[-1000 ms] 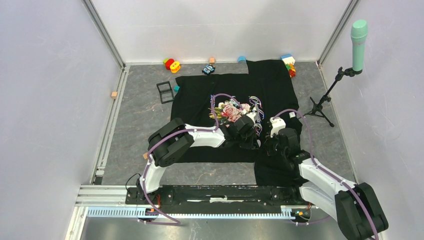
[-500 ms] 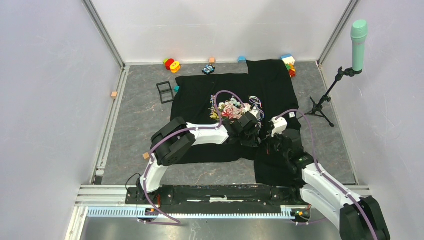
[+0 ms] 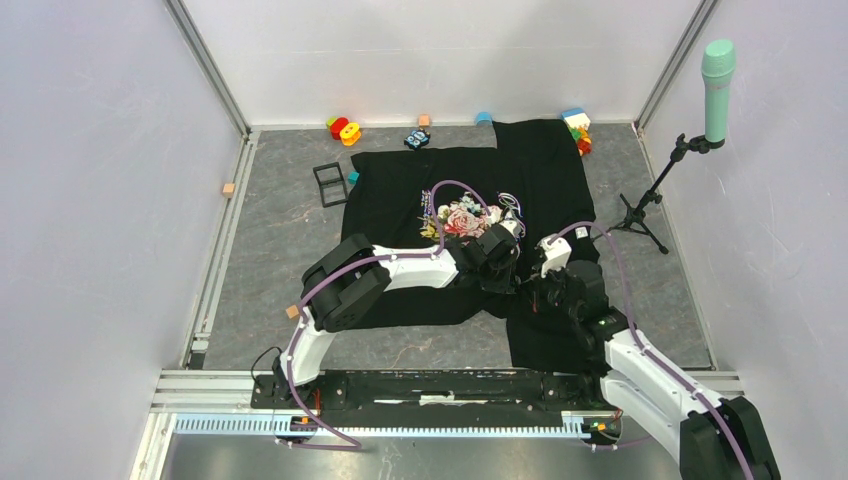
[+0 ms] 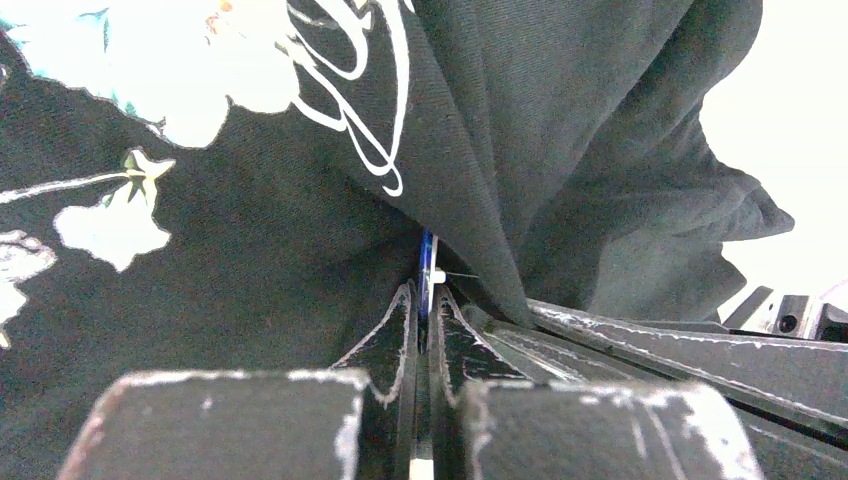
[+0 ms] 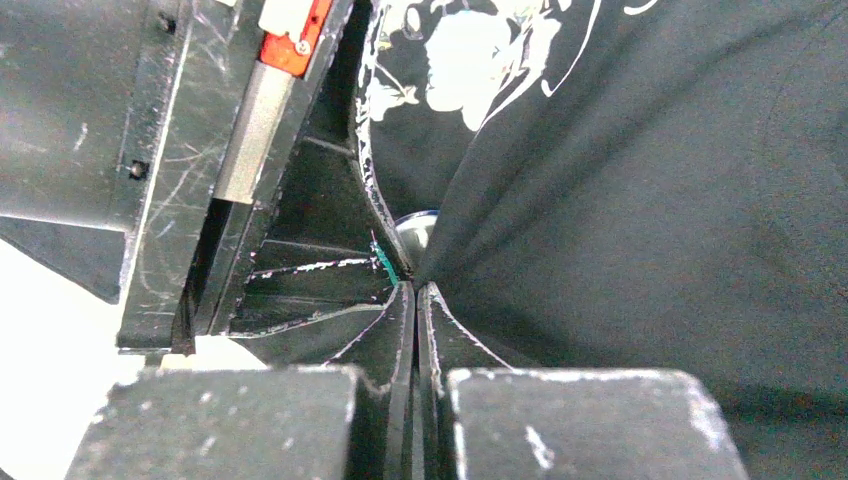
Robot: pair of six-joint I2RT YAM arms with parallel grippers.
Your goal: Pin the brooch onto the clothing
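Observation:
The clothing (image 3: 400, 190), a black T-shirt with a rose print, lies spread on the grey floor. My left gripper (image 4: 425, 292) is shut on the brooch (image 4: 427, 262), a thin blue disc seen edge-on, its tip pressed against a raised fold of the shirt (image 4: 560, 150). In the right wrist view my right gripper (image 5: 415, 288) is shut on a pinch of that black fabric (image 5: 620, 200), and the brooch's round pale face (image 5: 414, 228) peeks out just beyond the fingertips. From above, the left gripper (image 3: 503, 264) and the right gripper (image 3: 535, 288) meet just below the print.
A black square frame (image 3: 330, 183) and a teal cube (image 3: 352, 178) lie left of the shirt. Small toys (image 3: 343, 128) and blocks (image 3: 577, 125) line the back wall. A microphone stand (image 3: 650, 195) stands at the right, and an orange cube (image 3: 229, 189) sits by the left rail.
My right gripper has closed on the shirt fabric and shifted up toward the left gripper. The left gripper moved slightly right, still holding the brooch.

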